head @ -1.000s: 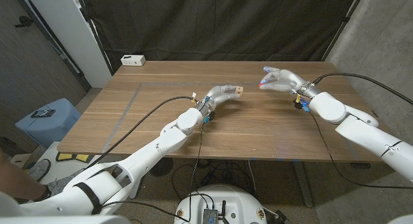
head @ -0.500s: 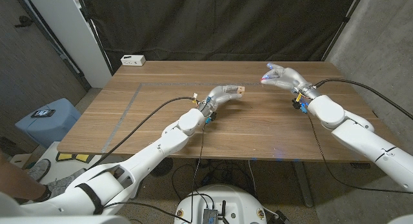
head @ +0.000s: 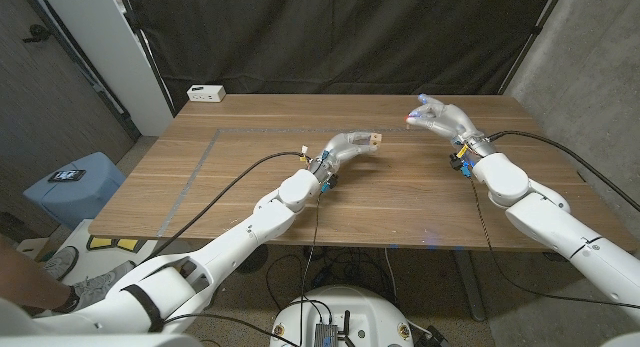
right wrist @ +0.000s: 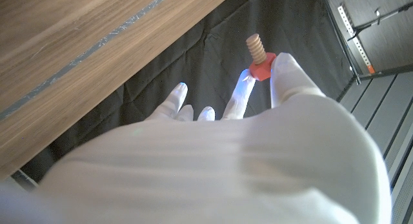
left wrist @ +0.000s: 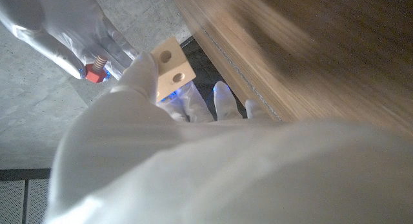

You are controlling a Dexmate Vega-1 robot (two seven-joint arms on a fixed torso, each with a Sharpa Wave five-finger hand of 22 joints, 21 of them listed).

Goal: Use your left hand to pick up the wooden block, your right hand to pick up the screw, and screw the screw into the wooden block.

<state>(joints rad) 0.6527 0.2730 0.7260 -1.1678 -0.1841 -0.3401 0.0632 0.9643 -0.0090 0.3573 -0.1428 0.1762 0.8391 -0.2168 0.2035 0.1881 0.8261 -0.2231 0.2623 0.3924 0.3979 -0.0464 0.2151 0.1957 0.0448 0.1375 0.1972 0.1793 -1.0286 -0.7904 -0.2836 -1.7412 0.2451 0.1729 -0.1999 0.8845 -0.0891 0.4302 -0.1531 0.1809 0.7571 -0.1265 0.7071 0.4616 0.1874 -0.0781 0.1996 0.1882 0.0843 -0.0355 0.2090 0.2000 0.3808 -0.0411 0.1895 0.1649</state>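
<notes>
Right hand drifted toward 1 o'clock pinching screw, left hand gripping wooden block; risk: off-axis entry, cross-threading.

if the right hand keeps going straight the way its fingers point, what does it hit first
Probably the wooden block held up in the left hand. The right hand, pinching the screw, points toward it across open air; depth is uncertain.

Screw tiny in head view; table blurred.
</notes>
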